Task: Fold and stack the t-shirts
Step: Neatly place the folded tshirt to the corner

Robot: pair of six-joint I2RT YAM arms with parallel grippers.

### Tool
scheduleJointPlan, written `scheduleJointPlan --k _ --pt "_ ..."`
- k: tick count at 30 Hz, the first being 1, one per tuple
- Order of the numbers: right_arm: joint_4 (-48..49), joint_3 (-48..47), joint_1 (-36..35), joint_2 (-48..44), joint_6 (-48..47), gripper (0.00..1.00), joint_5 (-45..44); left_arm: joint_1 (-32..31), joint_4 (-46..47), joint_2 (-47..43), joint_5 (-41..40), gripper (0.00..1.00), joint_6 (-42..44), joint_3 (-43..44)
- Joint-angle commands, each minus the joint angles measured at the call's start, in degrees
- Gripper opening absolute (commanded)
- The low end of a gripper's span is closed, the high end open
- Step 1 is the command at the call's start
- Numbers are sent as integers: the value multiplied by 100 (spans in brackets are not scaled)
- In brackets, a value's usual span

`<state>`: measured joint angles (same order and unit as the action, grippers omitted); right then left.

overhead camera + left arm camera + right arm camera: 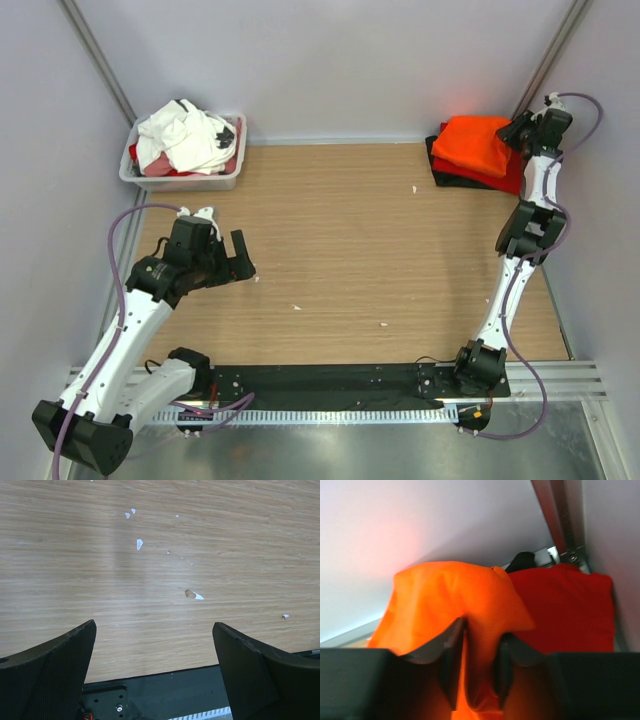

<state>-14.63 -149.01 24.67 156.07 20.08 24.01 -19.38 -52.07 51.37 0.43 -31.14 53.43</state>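
Left end effector (243, 262) is wide open with nothing in it. It hangs over the left side of the table (350, 240), near edge side, well apart from any cloth. The left wrist view shows bare wood and the black rail at the table's near edge between its fingers (60, 670), plus a few small white flecks (139, 543) on the surface.

Right arm is stretched out to the far right corner, with the right end effector (515, 130) over the shirt stack. Its fingers (451, 655) stand only a narrow way apart, with a raised ridge of the orange shirt (475, 140) bunched between them. Cloth touches both fingers, so it reads as a pinch on that fold. How firm the pinch is I can't tell.

The stack sits in the far right corner against the wall:
- Orange shirt is on top, folded, with its near right edge humped up where the fingers have it.
- Red shirt (560, 610) is directly under it, showing along the right and near edges.
- Black shirt (437, 165) is at the bottom, visible only as a strip on the left and near side.

The white tub (180, 182) sits in the far left corner of the table. White shirts (185, 135) are heaped loosely in it, unfolded, spilling above the rim. Some red cloth shows low on the tub's left side under the white, and there is a dark patch near the right side of the heap. I can't make out how many shirts are in there.
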Motion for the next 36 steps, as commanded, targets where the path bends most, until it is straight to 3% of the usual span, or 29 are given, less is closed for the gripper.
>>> scheduleJointPlan --k 1,6,7,10,18,24,28,31,32,36 --pt "522 117 205 274 -38 38 -739 39 171 4 -174 100 -42 -8" --pt "690 319 214 354 -206 60 -1686 57 154 66 -183 100 -42 1" --pt "733 442 223 337 -197 70 -1854 65 154 66 -183 100 -42 1" --pt "786 731 293 100 -83 80 -2372 92 154 57 -174 100 -42 -8" --pt "708 1978 785 -1444 926 88 -3253 109 171 -145 -166 100 -42 -8" --pt "779 2851 917 -2860 928 97 -3658 109 198 -347 -104 100 -24 -17" --pt "567 2886 882 -3327 972 98 -3343 109 206 -444 -87 100 -15 -25" --pt "514 2948 803 -3443 1191 96 -2483 109 215 -523 -130 100 -15 -17" --pt "523 3009 742 -3425 1313 92 -1784 118 207 -541 -139 100 -15 -17" --pt "1012 3386 461 -3241 1946 76 -394 145 215 -585 -148 100 -15 -17"
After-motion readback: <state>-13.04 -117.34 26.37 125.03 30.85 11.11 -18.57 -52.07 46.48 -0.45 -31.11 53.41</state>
